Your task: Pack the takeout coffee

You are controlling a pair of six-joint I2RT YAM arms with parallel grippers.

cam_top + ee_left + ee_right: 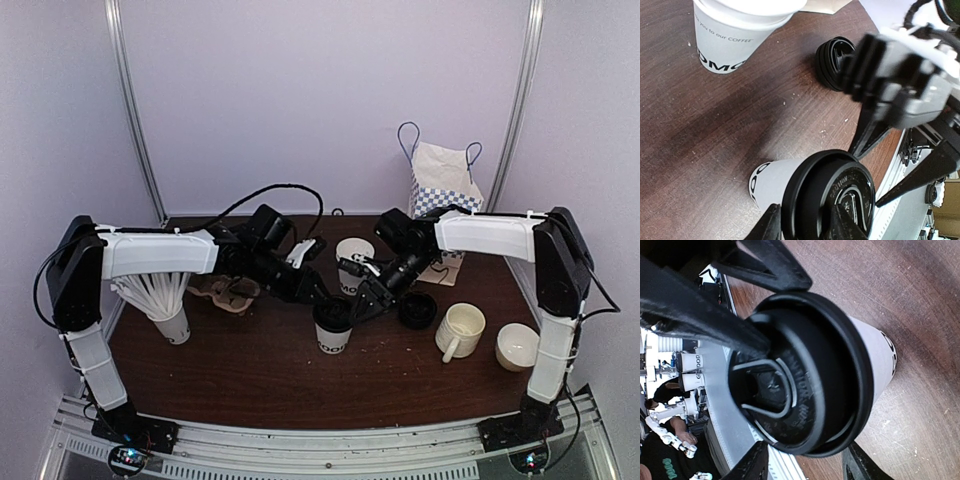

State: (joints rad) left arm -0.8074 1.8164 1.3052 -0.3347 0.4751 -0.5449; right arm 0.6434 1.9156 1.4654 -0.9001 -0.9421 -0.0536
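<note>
Two grippers meet over one lidded MOO cup [333, 338], which stands upright on the dark wooden table [240, 380] near its middle, a little toward 6 o'clock. The left gripper [322, 298] comes in from 10 o'clock. Its fingers [840, 225] stand part-way apart astride the rim of the black lid [827, 195], one on the lid's top and one outside it, and I cannot tell whether they pinch it. The right gripper [352, 303] reaches in from 2 o'clock with its jaws set apart and the tips at the lid's edge on either side; whether it has a hold cannot be made out. A second MOO cup [353, 262], open-topped, stands close by at 12 o'clock of the first. A stack of black lids [417, 310] lies at 3 o'clock of the lidded cup, with a cream mug [458, 330] beyond it. A blue-checked paper bag [443, 185] stands at the table's 1 o'clock edge, and a cup of white straws [170, 310] at 9 o'clock.
</note>
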